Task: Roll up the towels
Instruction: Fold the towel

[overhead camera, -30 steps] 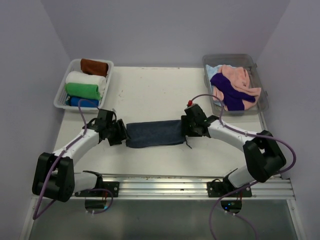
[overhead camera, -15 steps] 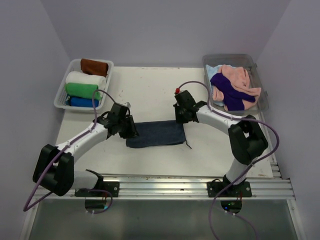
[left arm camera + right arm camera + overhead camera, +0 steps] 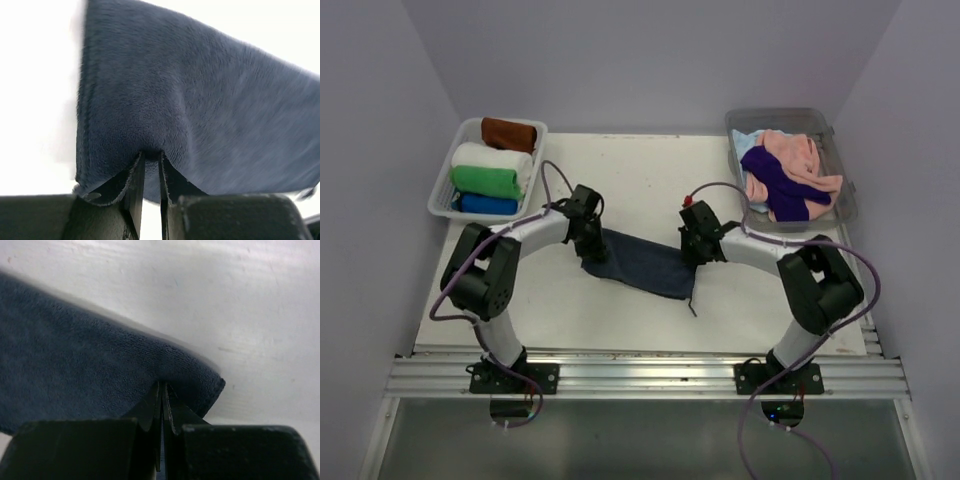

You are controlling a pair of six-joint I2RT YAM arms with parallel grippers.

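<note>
Left arm (image 3: 530, 228) and right arm (image 3: 760, 250) reach farther across the table (image 3: 640, 175) than before, forearms angled inward. Left gripper (image 3: 150, 161) pinches the dark blue towel (image 3: 645, 265) at its left edge, right gripper (image 3: 161, 388) at its right edge; towel lies mid-table.

Both arms had white tubular links between bulky black joint housings: the left arm (image 3: 535, 230) and the right arm (image 3: 760, 249). A purple cable (image 3: 720, 185) ran along each. The left hand (image 3: 588, 228) and right hand (image 3: 692, 245) were black, with thin flat fingers (image 3: 134, 192). A small red cap (image 3: 688, 201) marked the right wrist. Black base brackets (image 3: 510, 378) met a ribbed aluminium rail (image 3: 640, 372).
</note>
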